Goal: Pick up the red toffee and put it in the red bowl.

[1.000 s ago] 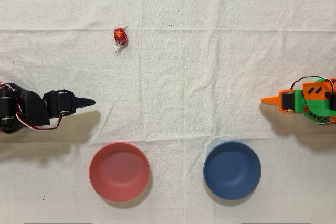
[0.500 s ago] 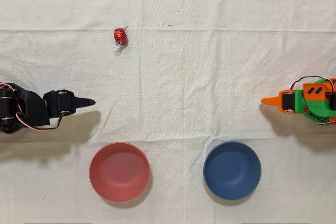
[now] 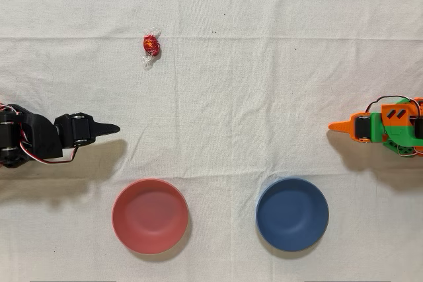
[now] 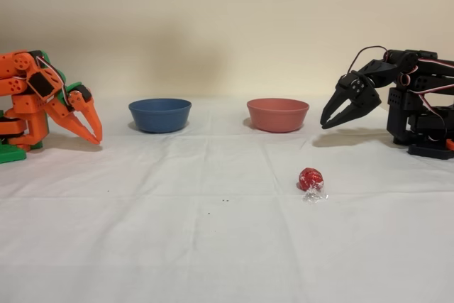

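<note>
Shiny foil wraps the red toffee (image 3: 151, 45); matte red bowl (image 3: 150, 216) and blue bowl (image 3: 292, 214) rest on wrinkled white cloth (image 3: 251, 84).

toffee (image 4: 310, 179) before bowls (image 4: 277, 114), claw (image 4: 330, 120) right

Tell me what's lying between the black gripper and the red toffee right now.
Nothing. In the overhead view, only bare white cloth separates the gripper from the red toffee. The fixed view shows the same bare stretch.

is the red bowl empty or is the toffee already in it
Empty. The overhead view shows the red bowl with a bare inside, and the red toffee lies on the white cloth, well apart from it.
</note>
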{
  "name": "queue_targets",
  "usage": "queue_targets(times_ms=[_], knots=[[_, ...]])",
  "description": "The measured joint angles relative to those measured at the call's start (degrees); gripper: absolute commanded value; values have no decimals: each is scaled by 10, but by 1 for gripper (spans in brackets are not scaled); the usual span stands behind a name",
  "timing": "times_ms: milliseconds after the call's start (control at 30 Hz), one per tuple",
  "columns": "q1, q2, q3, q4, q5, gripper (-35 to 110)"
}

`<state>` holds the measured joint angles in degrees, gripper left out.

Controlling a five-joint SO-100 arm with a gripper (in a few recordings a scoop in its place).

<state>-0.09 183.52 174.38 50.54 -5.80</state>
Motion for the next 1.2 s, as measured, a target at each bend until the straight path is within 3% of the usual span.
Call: queue_targets(times_ms=[800, 1200], knots=[[0, 0, -3, -3, 7, 0], [1, -1, -177, 154, -20, 0]])
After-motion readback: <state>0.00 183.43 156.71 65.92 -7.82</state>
